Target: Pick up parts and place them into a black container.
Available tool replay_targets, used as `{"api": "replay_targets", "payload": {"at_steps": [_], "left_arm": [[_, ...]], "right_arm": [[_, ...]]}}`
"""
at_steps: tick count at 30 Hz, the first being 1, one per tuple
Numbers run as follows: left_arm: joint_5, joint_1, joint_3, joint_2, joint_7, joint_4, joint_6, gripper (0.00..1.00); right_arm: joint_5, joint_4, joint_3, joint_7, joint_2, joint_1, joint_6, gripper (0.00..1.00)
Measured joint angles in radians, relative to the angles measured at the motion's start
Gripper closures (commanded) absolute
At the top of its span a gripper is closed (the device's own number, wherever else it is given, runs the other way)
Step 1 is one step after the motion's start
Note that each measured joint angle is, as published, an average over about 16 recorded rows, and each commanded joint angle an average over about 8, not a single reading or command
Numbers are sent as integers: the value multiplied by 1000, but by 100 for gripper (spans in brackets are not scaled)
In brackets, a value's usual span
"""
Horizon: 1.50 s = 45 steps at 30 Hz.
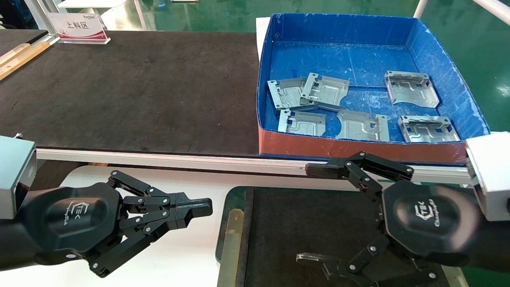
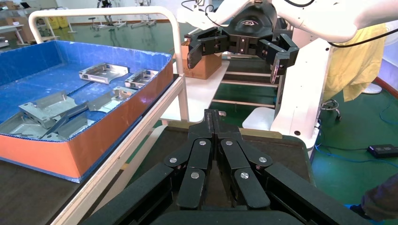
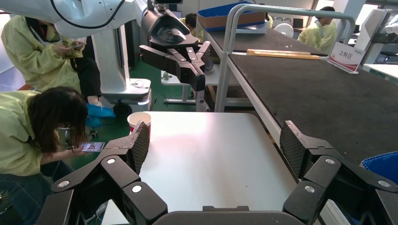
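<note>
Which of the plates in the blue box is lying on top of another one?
The plate at the box's back left: it rests tilted across its neighbour. The other four lie apart, flat on the blue box floor.

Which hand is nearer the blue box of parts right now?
Right. The right hand is open just below the blue box's orange front; the left hand is shut, farther left over the white table.

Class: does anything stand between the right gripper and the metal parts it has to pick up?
Yes. The blue box's orange-red front wall rises between the open right gripper and the parts; the gripper must go over it.
</note>
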Motion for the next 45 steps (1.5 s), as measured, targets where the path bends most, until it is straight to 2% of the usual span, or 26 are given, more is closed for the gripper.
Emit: {"api": "replay_targets", "payload": {"at_steps": [6,7,29,36,45], "left_arm": [[0,0,0,0,0,0,0,9],[0,0,0,0,0,0,0,0],[0,0,0,0,0,0,0,0],[0,0,0,0,0,0,0,0],[0,0,0,0,0,0,0,0]], "right_arm": [[0,0,0,0,0,0,0,0],[0,0,0,0,0,0,0,0],[-11,-35,-5,-9,-11,16,-3,0],[-60,-132,-15,-34,-44,68,36,0],[-188,-331,-44,-89,-119,193,151,0]]}}
